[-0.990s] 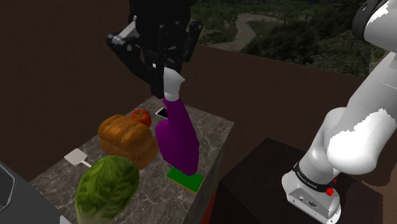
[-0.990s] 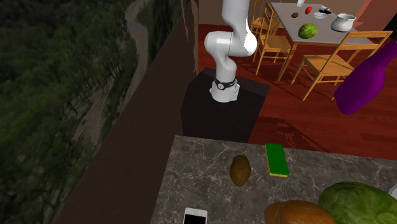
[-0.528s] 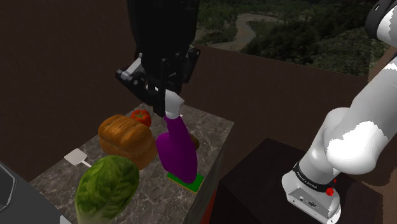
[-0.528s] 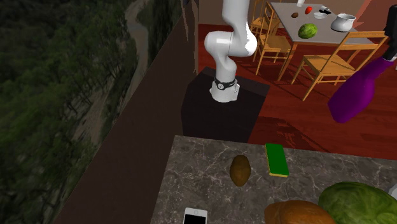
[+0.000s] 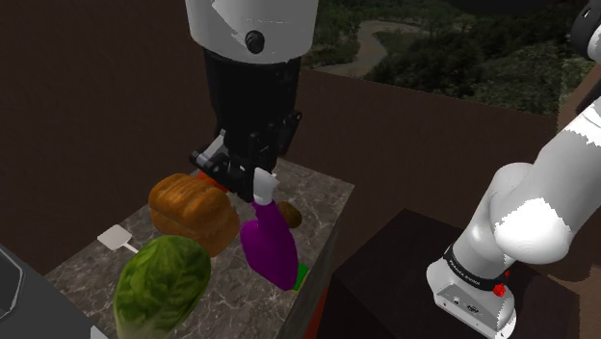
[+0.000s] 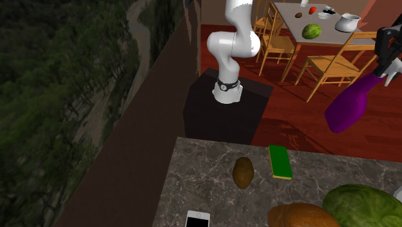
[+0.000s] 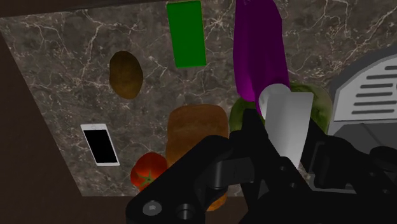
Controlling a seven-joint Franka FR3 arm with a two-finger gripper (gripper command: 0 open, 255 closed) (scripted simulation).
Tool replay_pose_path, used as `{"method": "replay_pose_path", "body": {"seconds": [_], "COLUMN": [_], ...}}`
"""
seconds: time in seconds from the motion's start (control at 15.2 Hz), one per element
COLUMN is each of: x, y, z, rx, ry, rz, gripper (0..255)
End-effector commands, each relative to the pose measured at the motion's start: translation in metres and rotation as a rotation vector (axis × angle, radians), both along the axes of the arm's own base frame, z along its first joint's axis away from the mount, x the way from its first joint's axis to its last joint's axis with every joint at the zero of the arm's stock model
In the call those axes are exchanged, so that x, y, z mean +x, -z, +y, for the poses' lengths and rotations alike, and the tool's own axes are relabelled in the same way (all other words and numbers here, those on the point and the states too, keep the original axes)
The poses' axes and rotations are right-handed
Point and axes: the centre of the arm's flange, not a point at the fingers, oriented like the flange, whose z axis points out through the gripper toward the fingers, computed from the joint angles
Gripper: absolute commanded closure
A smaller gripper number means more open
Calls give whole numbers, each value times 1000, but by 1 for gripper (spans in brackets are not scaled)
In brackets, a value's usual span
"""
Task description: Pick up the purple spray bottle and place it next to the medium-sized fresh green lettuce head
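Observation:
The purple spray bottle (image 5: 270, 246) hangs tilted over the marble counter (image 5: 222, 289), held by its white spray head (image 5: 262, 183). My gripper (image 5: 252, 178) is shut on that head. Its base is well above the counter. The green lettuce head (image 5: 164, 284) lies at the counter's near end, a short way from the bottle in the shoulder view. In the second exterior view the bottle (image 6: 348, 106) hangs from the gripper (image 6: 388, 55) above the lettuce (image 6: 361, 205). In the wrist view the bottle (image 7: 257, 54) partly hides the lettuce (image 7: 238, 113).
A brown bread loaf (image 5: 193, 207) lies beside the lettuce, with a tomato (image 7: 145, 175) behind it. A potato (image 6: 243, 172), the green card (image 6: 279, 161) and a white-framed phone (image 6: 198, 219) lie on the counter. A grey slotted appliance (image 7: 369, 89) stands by the lettuce. A white flat tool (image 5: 116, 238) lies at the edge.
The gripper has come down with the bottle, but its base is still well above the counter. The other things have not moved.

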Motion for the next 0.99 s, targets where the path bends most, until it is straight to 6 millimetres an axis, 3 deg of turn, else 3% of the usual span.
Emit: {"method": "replay_pose_path", "body": {"seconds": [0.0,0.92], "x": [0,0], "y": [11,85], "z": [0,0], "rx": [1,1], "ry": [0,0], "rz": [0,0], "gripper": [255,255]}}
